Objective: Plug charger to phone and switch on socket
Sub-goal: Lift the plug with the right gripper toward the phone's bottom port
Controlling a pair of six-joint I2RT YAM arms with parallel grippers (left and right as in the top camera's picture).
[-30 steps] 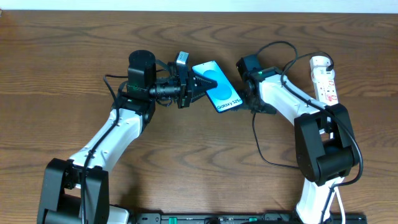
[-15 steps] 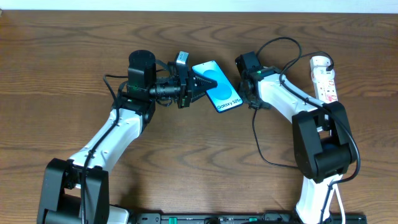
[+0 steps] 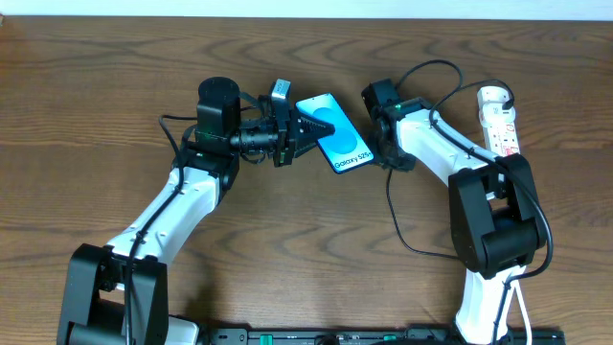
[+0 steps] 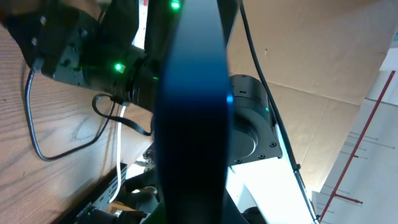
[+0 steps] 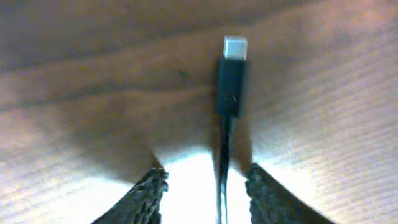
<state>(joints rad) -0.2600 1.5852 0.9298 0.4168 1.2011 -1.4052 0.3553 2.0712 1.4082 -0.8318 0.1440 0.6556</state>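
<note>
Left gripper point(image 3: 298, 130): clamped on the left end of the phone point(image 3: 335, 137). The phone's cyan screen faces up and the handset angles toward the right arm. In the left wrist view the phone shows edge-on as a dark, blurred band (no detail can be read there).

Right gripper point(image 5: 205, 185): just beside the phone's right end in the overhead view, pointed down at the table point(image 3: 115, 96). Its jaws stand apart, one on each side of the charger point(image 5: 231, 78). A lit gap shows on both sides of the cable, so nothing is gripped. The charger's black plug lies flat on the wood, and its pale metal tip points away from the fingers point(image 5: 146, 194).

Socket point(image 3: 500, 120): the white strip lies at the right side of the table, well apart from the phone. Its switch position cannot be read.
</note>
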